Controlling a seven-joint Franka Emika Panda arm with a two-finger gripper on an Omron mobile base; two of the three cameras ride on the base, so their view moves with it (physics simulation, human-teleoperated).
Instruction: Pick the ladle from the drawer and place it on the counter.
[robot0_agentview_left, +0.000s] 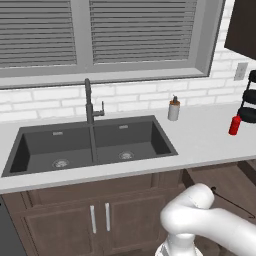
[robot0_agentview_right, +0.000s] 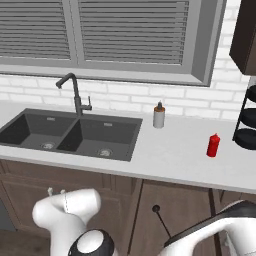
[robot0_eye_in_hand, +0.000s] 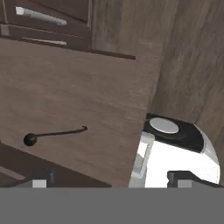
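The drawer (robot0_eye_in_hand: 87, 87) stands pulled out below the counter (robot0_agentview_left: 200, 135), and its brown wooden floor shows in the hand view. A thin black ladle (robot0_eye_in_hand: 52, 133) lies flat on that floor, its small round bowl to the left and its slim handle running right. My gripper (robot0_eye_in_hand: 111, 180) hovers over the drawer, open wide with nothing between its fingers. The ladle sits ahead of the left fingertip (robot0_eye_in_hand: 41, 178), apart from it. From the base, the ladle (robot0_agentview_right: 162, 220) shows as a thin dark line inside the open drawer (robot0_agentview_right: 185, 210), and likewise the ladle (robot0_agentview_left: 230, 200) in the left view.
A dark double sink (robot0_agentview_left: 90, 145) with a tall faucet (robot0_agentview_left: 89, 102) is set into the counter's left part. A soap dispenser (robot0_agentview_left: 173, 109), a red bottle (robot0_agentview_left: 234, 125) and a black rack (robot0_agentview_left: 248, 100) stand toward the right. Cabinet doors with silver handles (robot0_agentview_left: 100, 217) are under the sink.
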